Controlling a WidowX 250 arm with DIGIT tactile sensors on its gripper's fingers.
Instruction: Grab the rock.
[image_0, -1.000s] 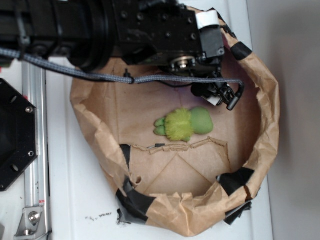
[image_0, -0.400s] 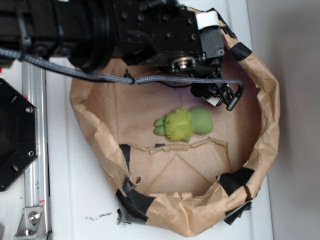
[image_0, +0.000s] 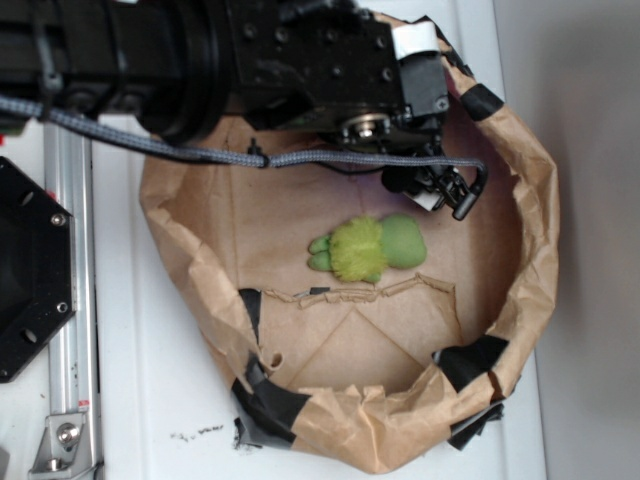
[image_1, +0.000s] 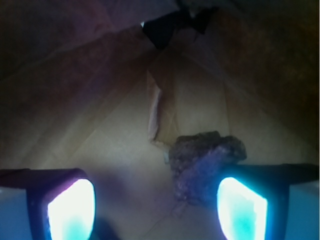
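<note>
Your gripper (image_1: 156, 210) has its jaws spread apart, nothing clamped; in the wrist view both glowing pads (image_1: 71, 210) sit low in frame, and the rock (image_1: 205, 165) lies on the paper floor between them, hard up against the right-hand pad, partly overlapped by it; can't tell if it actually touches. The rock is dark, rough, angular. From the exterior view the gripper (image_0: 440, 195) hangs inside the top right part of a brown paper bowl (image_0: 545, 230), a crumpled paper ring patched with black tape (image_0: 270, 400) along the lower rim and at the upper right edge. You can't see the rock in that view; the arm (image_0: 250, 50) and wrist block it. A fuzzy green plush toy (image_0: 368, 248) lies near the middle of the paper floor, just below and left of the gripper, not touching it. The floor paper is creased, with a torn seam (image_0: 370, 293) running below the toy. The bowl sits on a white tabletop (image_0: 165, 400), small dark specks near the lower left rim. A metal rail (image_0: 68, 300) and a black base plate (image_0: 30, 270) are at the left edge. Grey plain surface (image_0: 590, 300) on the far right.
</note>
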